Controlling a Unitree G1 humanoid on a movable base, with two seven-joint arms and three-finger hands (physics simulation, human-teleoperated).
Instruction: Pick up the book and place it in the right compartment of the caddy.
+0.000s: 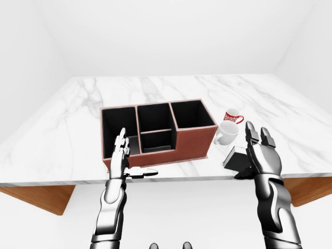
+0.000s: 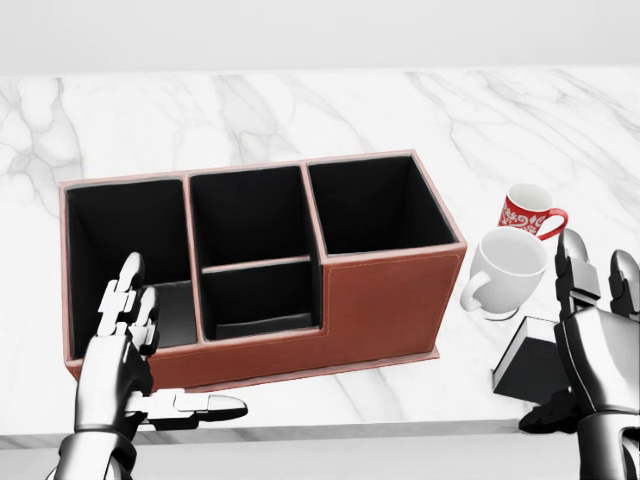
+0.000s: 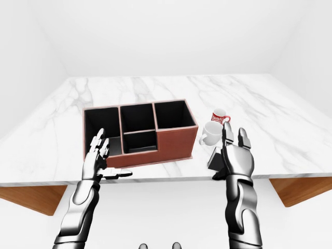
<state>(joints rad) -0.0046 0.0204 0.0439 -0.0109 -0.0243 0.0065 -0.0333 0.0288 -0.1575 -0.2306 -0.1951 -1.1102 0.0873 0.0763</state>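
Note:
The dark book (image 2: pixel 527 362) stands on the marble counter (image 2: pixel 250 110) to the right of the brown caddy (image 2: pixel 385 300), near the counter's lower edge. The caddy's right compartment (image 2: pixel 375 205) is empty and black inside. My right hand (image 2: pixel 590 335) is open, with its fingers upright, and covers the book's right side. Its thumb lies under the book's lower corner, and I cannot tell if it touches. My left hand (image 2: pixel 165 350) is open at the caddy's lower left corner, thumb pointing right, and holds nothing.
A white mug (image 2: pixel 505 270) stands upright just above the book, next to the caddy's right wall. A red patterned mug (image 2: pixel 528 210) stands behind it. The counter's edge runs just below both hands. White walls surround the counter.

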